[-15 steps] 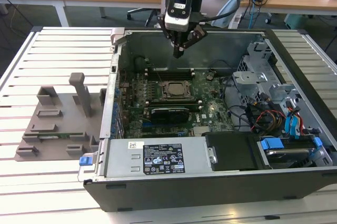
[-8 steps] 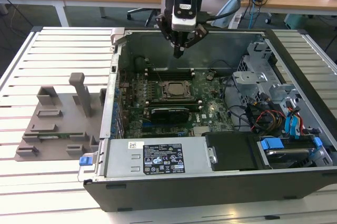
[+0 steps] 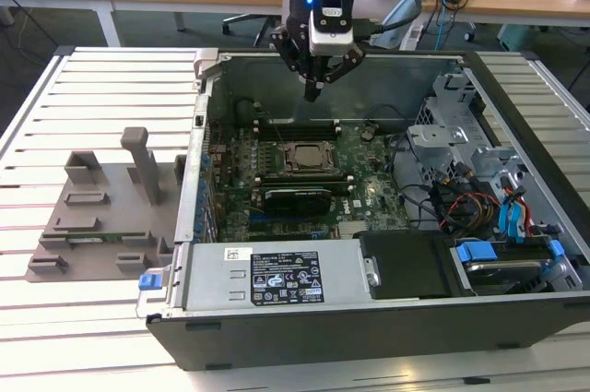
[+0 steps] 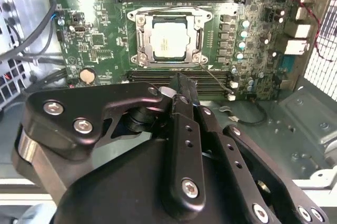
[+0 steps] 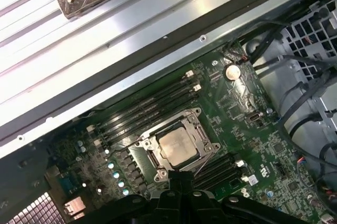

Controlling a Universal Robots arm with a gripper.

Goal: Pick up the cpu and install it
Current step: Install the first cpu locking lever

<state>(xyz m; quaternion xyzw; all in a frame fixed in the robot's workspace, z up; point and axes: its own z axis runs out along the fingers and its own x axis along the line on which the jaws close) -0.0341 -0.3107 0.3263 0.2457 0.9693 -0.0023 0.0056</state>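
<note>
Exterior view: you see the gripper (image 3: 312, 90) hanging above the open computer case (image 3: 369, 323), over its back part. The two fingers are pressed together to one point and nothing is between them. Just beyond the tips, lower down, the cpu (image 3: 304, 158) lies flat inside the socket (image 3: 282, 160) on the green motherboard (image 3: 369, 169), apart from the gripper. In both wrist views you look past the black fingers at the silvery cpu (image 4: 169, 39) (image 5: 176, 146) with the metal socket frame around it. Memory slots (image 5: 150, 109) run on both sides of the socket, and a coin battery (image 5: 231, 71) sits further out. At the exterior view's left, a grey fixture (image 3: 101, 198) lies on the slatted table (image 3: 92, 88).
</note>
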